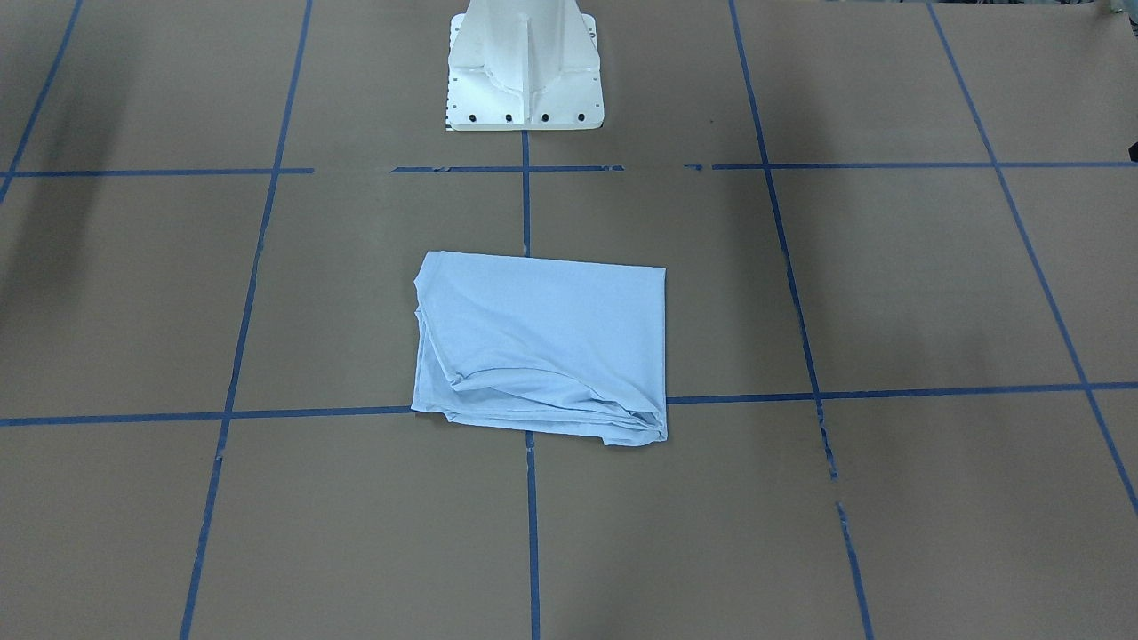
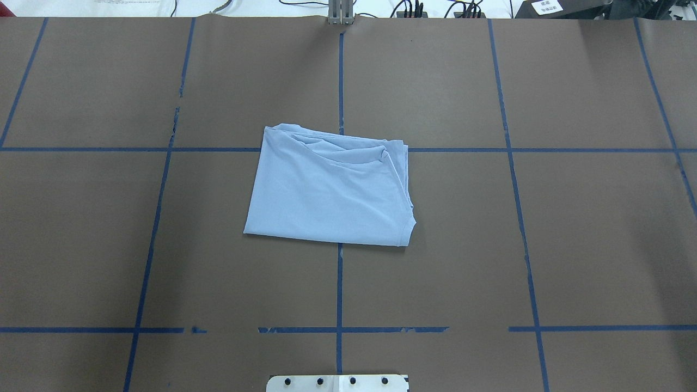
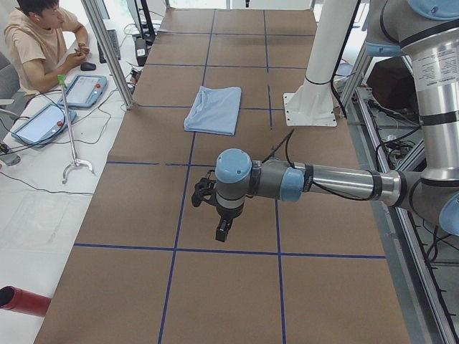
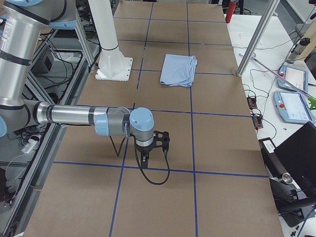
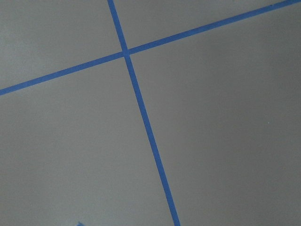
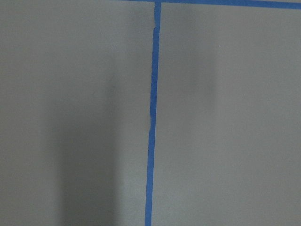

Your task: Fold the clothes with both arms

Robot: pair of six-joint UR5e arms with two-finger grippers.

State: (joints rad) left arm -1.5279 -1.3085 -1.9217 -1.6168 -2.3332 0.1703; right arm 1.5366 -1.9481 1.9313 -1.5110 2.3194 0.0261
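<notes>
Left arm's black two-finger gripper [image 3: 223, 233] and its right twin [image 4: 144, 157] hang over opposite ends of the brown tape-gridded table [image 2: 599, 245] — parted or closed, I cannot tell. Midway between them, well apart from both, lies the folded light blue thin-fabric T-shirt [image 2: 332, 190] — neither gripper plainly nearer, its slightly longer side running from one towards the other.

Open tabletop [image 2: 599, 245] surrounds the T-shirt [image 2: 332, 190]; the white pedestal [image 1: 524, 71] stands nearby.
</notes>
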